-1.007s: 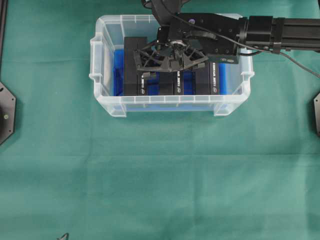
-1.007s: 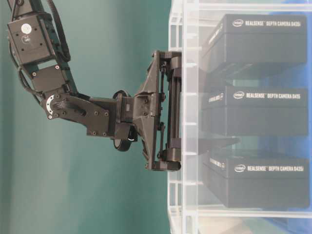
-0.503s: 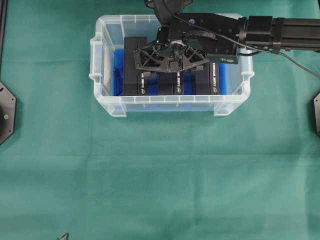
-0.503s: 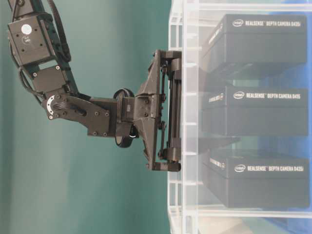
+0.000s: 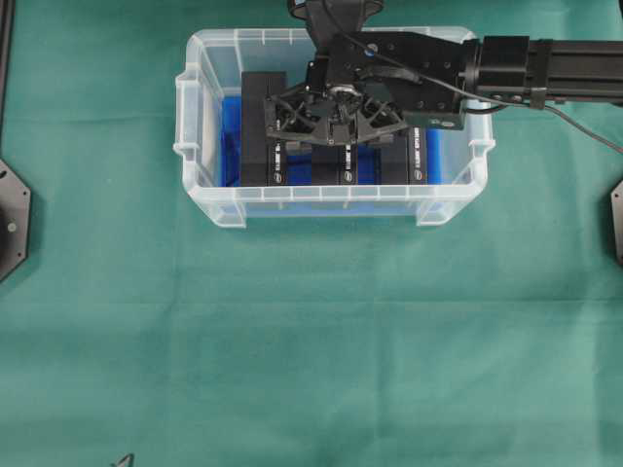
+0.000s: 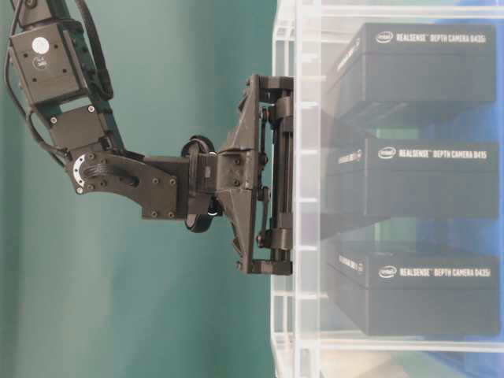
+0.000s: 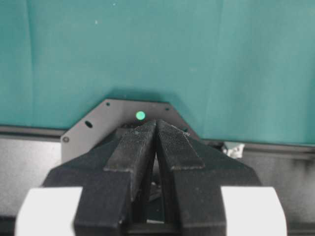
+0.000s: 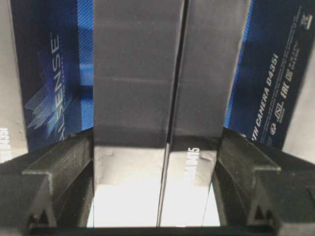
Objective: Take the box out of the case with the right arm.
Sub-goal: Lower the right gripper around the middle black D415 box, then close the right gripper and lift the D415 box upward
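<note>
Right gripper [image 5: 334,125] astride middle box [image 5: 343,165] in case [image 5: 200,146]

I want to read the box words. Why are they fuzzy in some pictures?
Table-level view: the case wall is cloudy plastic, so the boxes look hazy, though the white lettering still reads. Right wrist view: the camera sits so close that the middle box is a blurry grey slab with a bright glare patch below. Overhead view: the print is too small.

Green cloth [image 5: 311,341] covers the bench, the case [image 5: 200,146] is clear with a bright blue floor, its boxes [image 6: 413,181] are black with white lettering, and the right arm [image 5: 545,70] is all black
</note>
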